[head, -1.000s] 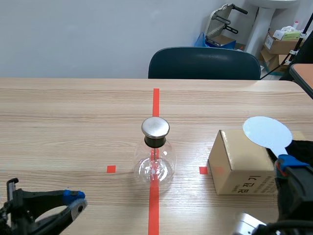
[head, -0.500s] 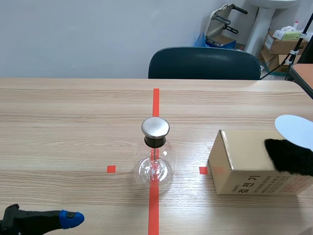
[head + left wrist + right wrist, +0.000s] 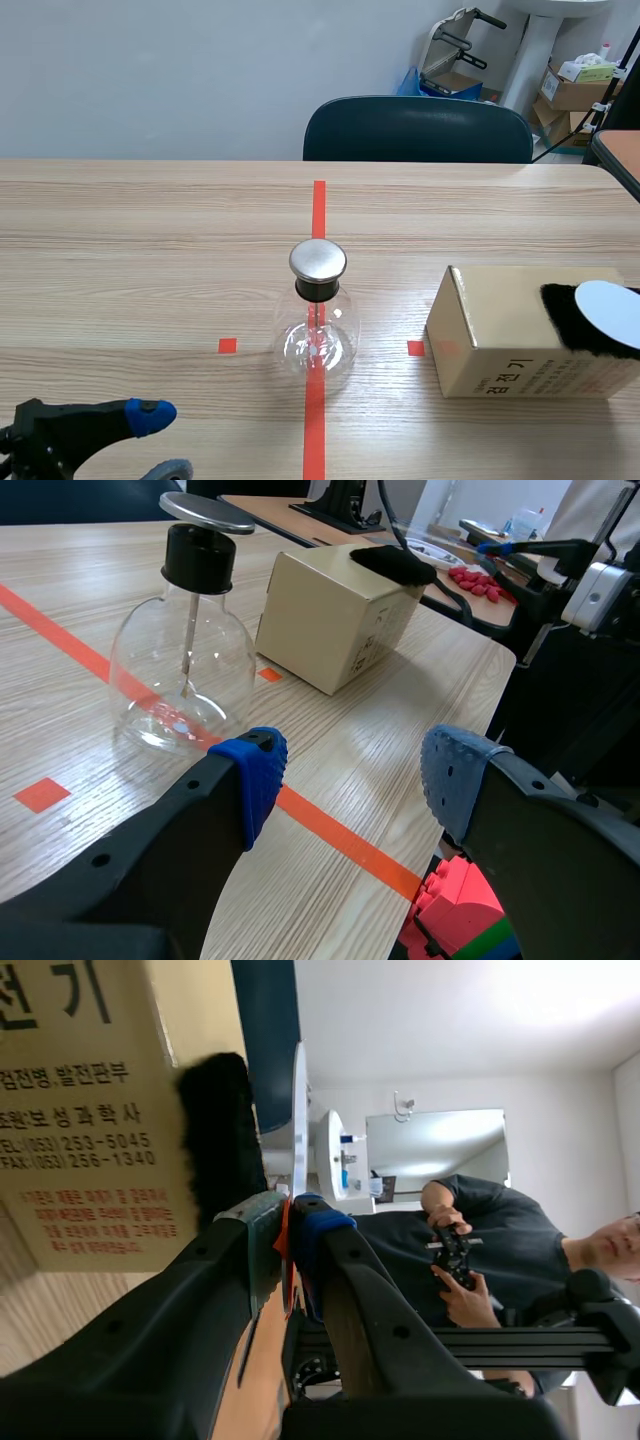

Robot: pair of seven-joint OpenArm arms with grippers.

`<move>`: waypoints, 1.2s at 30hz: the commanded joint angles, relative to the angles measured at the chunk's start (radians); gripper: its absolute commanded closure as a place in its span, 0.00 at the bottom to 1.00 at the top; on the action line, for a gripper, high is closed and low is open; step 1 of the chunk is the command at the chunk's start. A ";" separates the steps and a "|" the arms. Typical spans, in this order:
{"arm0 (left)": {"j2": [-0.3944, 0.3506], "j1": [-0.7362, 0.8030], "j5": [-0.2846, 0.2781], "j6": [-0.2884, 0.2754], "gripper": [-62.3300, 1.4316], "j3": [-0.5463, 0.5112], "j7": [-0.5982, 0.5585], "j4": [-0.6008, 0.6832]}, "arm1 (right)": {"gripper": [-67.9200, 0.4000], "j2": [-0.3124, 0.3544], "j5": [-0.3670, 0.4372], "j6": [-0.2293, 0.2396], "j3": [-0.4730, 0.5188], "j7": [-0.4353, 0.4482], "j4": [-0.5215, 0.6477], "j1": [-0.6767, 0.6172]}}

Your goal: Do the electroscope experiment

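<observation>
Glass round flask (image 3: pixel 316 340), steel cap (image 3: pixel 318 260); right pincer (image 3: pixel 288 1210) pinching flat disc (image 3: pixel 612 312).

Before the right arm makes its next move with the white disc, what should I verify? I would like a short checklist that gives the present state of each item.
1. Does the right gripper hold the white disc? Ok, it is shut on it.
2. Does the disc touch the black fur on the box? It overlaps the fur, but real contact: cannot tell.
3. Is the electroscope upright on the red line, with its metal cap on? Ok.
4. Is the table bare between box and electroscope? Ok.
5. Is the left gripper apart from the electroscope? Ok, it is open and holds nothing.
</observation>
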 commanded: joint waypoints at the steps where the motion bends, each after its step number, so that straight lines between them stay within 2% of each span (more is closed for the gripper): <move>1: 0.007 0.000 0.001 0.001 0.46 -0.005 -0.014 0.018 | 0.97 0.010 0.027 -0.058 0.014 0.011 0.000 0.019; 12: 0.016 0.000 -0.002 0.001 0.46 -0.005 -0.019 0.018 | 0.97 0.011 -0.031 -0.058 0.048 -0.001 -0.136 0.119; 21: 0.016 0.000 -0.002 0.001 0.46 -0.005 -0.021 0.018 | 0.97 0.017 -0.095 -0.058 0.048 -0.085 -0.153 0.138; 25: 0.016 0.000 -0.002 0.001 0.46 -0.005 -0.021 0.018 | 0.97 0.018 -0.113 -0.058 0.045 -0.085 -0.173 0.138; 28: 0.018 0.000 -0.002 0.001 0.46 -0.005 -0.021 0.018 | 0.97 0.019 -0.118 -0.058 0.045 -0.036 -0.188 0.138; 33: 0.019 0.000 -0.002 0.001 0.46 -0.005 -0.021 0.018 | 0.97 0.018 -0.117 -0.058 0.045 0.122 -0.198 0.138; 36: 0.021 0.000 -0.002 0.000 0.46 -0.005 -0.018 0.018 | 0.97 0.018 -0.117 -0.058 0.035 0.100 -0.198 0.138</move>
